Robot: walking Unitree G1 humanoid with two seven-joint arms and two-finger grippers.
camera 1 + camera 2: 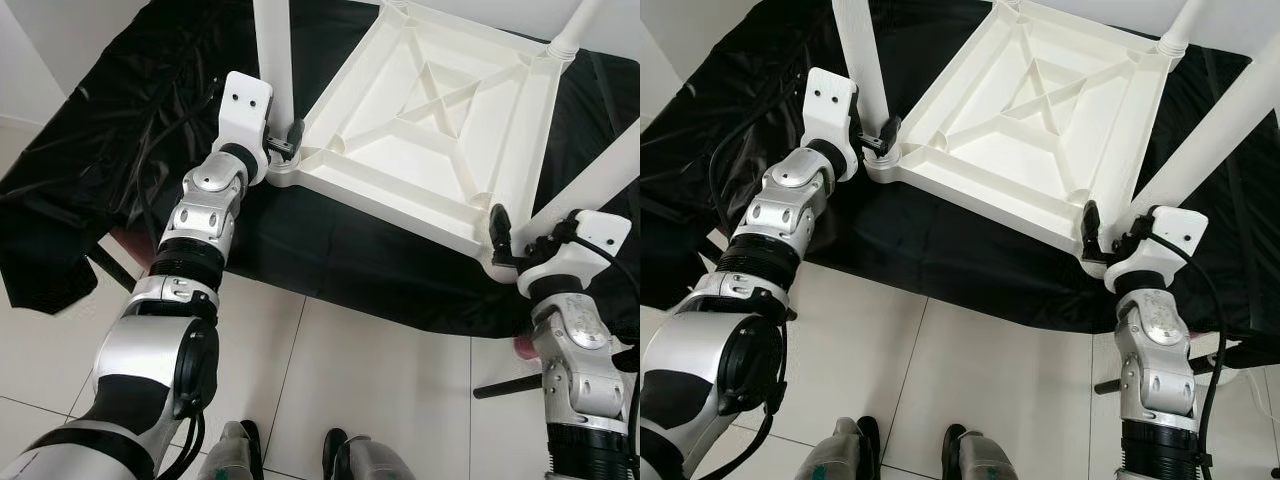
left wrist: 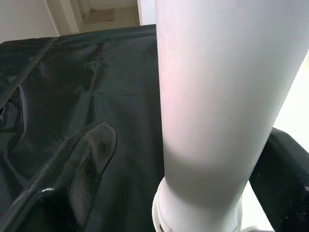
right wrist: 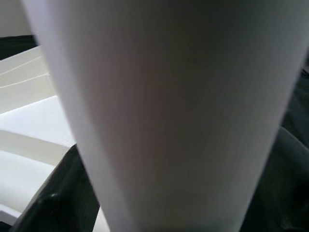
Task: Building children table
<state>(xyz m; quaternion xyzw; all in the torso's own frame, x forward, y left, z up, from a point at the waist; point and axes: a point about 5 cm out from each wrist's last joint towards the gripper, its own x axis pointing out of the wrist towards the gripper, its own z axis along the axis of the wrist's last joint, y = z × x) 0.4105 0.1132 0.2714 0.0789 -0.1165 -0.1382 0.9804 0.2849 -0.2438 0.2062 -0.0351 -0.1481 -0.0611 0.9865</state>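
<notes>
Currently on my screens, item by item.

Tabletop (image 1: pixel 430 120): white plastic, square, lying upside down on the black sheet (image 1: pixel 120 150) so that its ribbed underside with a diagonal cross faces up. The sheet is draped over a low surface and hangs down short of the pale tiled floor (image 1: pixel 380 380).

Legs: white tubes standing up from the corners. The near-left leg (image 1: pixel 272 60) rises from the corner socket nearest my left arm; the near-right leg (image 1: pixel 590 185) slants up from the corner nearest my right arm; a far leg (image 1: pixel 578 25) stands at the back corner.

Left hand (image 1: pixel 288 140): held at the base of the near-left leg, just above its socket. The left wrist view shows one black finger (image 2: pixel 77 179) beside the tube and a second dark shape at the tube's other side, so the fingers stand either side of the leg; I cannot tell whether they are pressing on it.

Right hand (image 1: pixel 1110 235): at the near-right corner, one black finger pointing up against the tabletop's edge beside the leg. The right wrist view shows that leg very close, with a dark finger (image 3: pixel 53 193) low beside it. I cannot tell the grip.

Robot's feet (image 1: pixel 300 455): on the tiles, at the lower edge of the head view.
</notes>
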